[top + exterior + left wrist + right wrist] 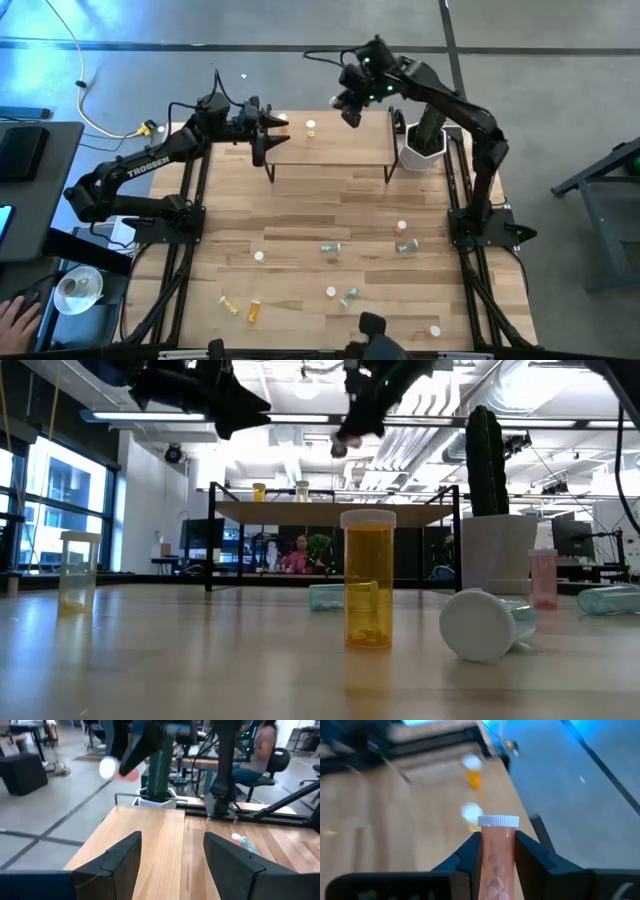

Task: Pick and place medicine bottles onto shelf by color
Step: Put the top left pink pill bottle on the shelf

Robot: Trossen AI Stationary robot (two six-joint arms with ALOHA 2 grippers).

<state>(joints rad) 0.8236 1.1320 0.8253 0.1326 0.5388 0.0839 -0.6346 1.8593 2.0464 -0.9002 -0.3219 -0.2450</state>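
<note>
Orange bottle (368,578) upright nearest the low camera; a capped bottle (487,623) lies on its side just right of it. Other bottles are scattered over the near surface (300,215). Right gripper (497,851) above the shelf (350,143), right part, fingers clamped on a pink bottle (496,860). Two bottles (311,127) stand on the shelf's left part. Left gripper (172,857) at the shelf's left end, fingers apart, empty.

The shelf (330,140) top lies mostly bare; two bottles (311,128) stand toward its nine o'clock end, the cactus pot (424,150) apparently crowding three o'clock.
</note>
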